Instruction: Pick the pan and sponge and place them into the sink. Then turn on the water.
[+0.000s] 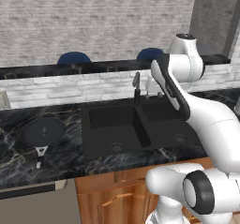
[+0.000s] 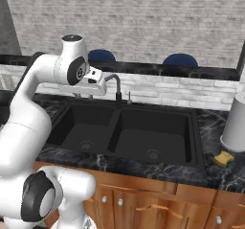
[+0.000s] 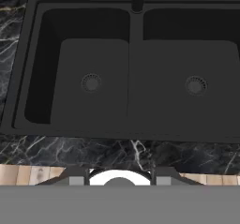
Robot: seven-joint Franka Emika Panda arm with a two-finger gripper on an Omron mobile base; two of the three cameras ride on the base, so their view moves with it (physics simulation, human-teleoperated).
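Nothing is gripped yet — the claw [image 2: 98, 86] hangs empty above the sink [image 1: 136, 145], jaw gap unclear. Pan [image 1: 43, 130] lies on the table's left, sponge [image 2: 223, 159] far right, both basins ready.

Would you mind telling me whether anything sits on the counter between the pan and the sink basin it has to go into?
Nothing visible does: the pan lies on bare black counter left of the sink, whose basins hold nothing.

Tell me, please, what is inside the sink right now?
Both basins of the sink hold nothing but their round drains; the pan and the sponge sit on the counter.
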